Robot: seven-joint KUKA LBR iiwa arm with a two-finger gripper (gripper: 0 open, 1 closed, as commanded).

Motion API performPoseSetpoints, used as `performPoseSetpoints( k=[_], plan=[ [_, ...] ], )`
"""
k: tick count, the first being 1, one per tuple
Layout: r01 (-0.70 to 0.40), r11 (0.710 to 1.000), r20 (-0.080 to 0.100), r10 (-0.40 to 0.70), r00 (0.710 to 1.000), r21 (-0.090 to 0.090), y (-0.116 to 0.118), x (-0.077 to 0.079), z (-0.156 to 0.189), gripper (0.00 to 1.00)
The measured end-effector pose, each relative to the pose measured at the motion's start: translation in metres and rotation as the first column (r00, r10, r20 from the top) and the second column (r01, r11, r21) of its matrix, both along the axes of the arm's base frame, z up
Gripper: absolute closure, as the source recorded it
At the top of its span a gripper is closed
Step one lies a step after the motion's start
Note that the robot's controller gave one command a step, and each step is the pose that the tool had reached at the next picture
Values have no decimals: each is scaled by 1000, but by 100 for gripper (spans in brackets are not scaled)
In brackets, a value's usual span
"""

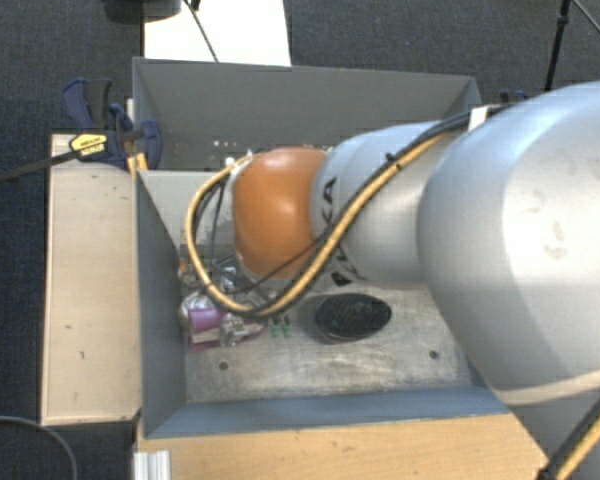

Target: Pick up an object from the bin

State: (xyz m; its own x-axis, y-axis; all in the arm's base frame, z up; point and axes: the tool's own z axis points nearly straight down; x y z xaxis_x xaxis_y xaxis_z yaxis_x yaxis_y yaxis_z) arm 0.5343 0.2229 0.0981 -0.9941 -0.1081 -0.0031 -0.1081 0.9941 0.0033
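**Fingers low at the bin's left, state unclear**

Fingers lie somewhere beneath the orange wrist cover (272, 208). Whether they are spread or clenched cannot be told, nor whether anything sits between them. The arm (500, 228) reaches in from the right across the grey bin (300, 98). A black-and-yellow cable (345, 218) runs along the arm and loops under the cover, close to the bin's floor. Just below the cover's lower left edge, near the bin's left wall, lies a purple thing (202, 318) with a paler part on its right; its kind is unclear. Small green bits (278, 328) lie just right of it. A black oval thing (352, 316) with a ribbed top lies near the middle of the floor, at the arm's lower edge.
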Motion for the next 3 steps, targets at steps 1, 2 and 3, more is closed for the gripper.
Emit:
performPoseSetpoints(
  k=[1, 2, 3],
  plan=[
    [0, 1000, 1, 0, 1000, -1, 0, 1, 30, 100],
    [1, 1000, 1, -1, 1000, -1, 1, 1, 38, 100],
    [2, 1000, 2, -2, 1000, 0, 1, 2, 48, 100]
  ],
)
